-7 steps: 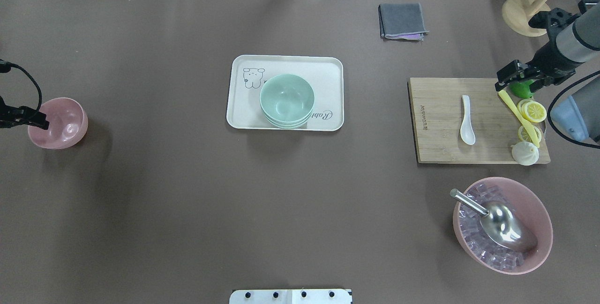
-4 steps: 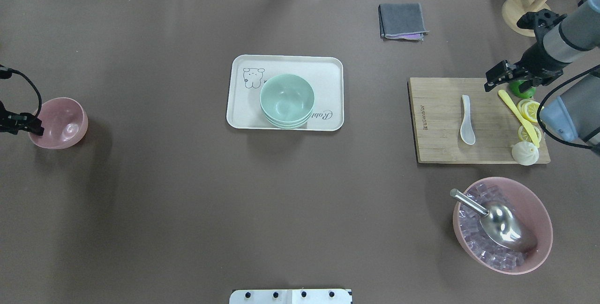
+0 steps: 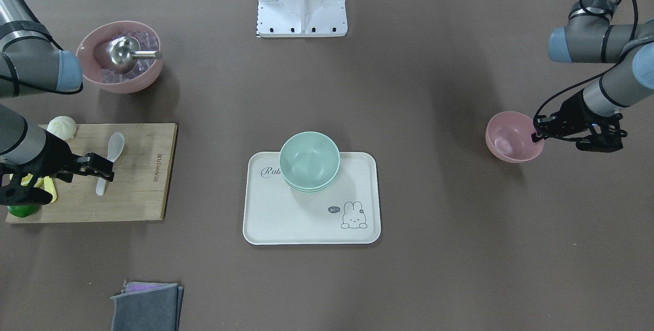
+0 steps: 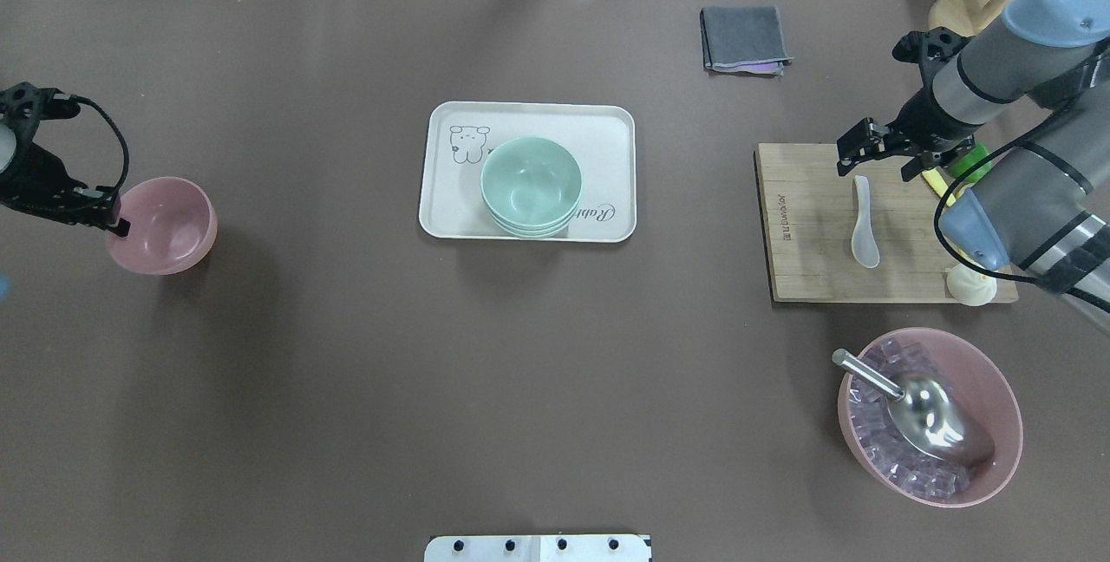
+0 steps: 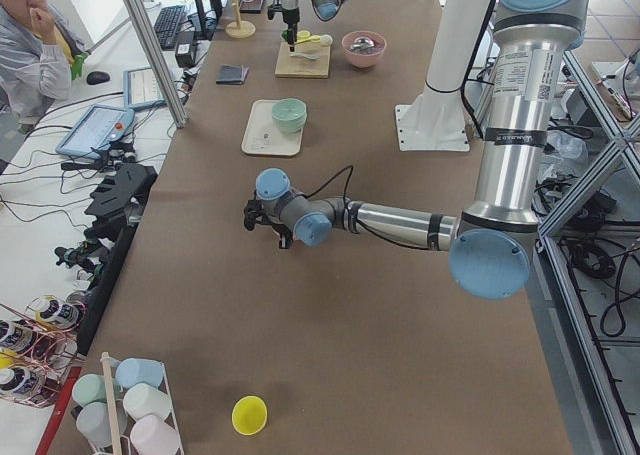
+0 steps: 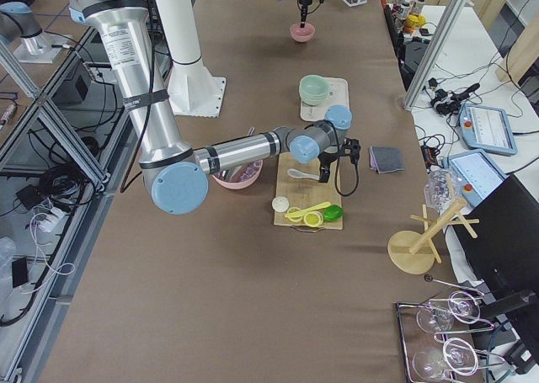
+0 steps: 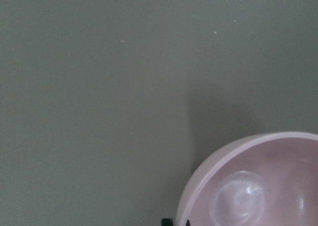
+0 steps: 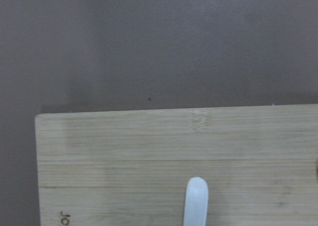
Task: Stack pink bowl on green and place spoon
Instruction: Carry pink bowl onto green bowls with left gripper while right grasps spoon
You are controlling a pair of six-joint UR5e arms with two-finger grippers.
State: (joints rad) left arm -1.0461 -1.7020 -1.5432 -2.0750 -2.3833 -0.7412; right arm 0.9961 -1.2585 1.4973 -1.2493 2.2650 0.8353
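The pink bowl (image 4: 165,228) is at the table's left, also in the front view (image 3: 511,139) and left wrist view (image 7: 258,186). My left gripper (image 4: 117,222) is shut on its left rim. Stacked green bowls (image 4: 531,187) sit on a white tray (image 4: 529,115) at the centre. A white spoon (image 4: 865,228) lies on the wooden cutting board (image 4: 806,276). My right gripper (image 4: 848,161) hovers open over the spoon's handle end; the handle tip shows in the right wrist view (image 8: 196,201).
Lemon slices, a lime and a white bun (image 4: 971,284) lie on the board's right edge. A large pink bowl (image 4: 997,397) with ice and a metal scoop stands front right. A grey cloth (image 4: 746,37) and a wooden stand (image 4: 958,20) are at the back.
My left gripper has moved right, carrying the pink bowl with it. My right gripper has moved left across the board from the lime to the spoon's handle.
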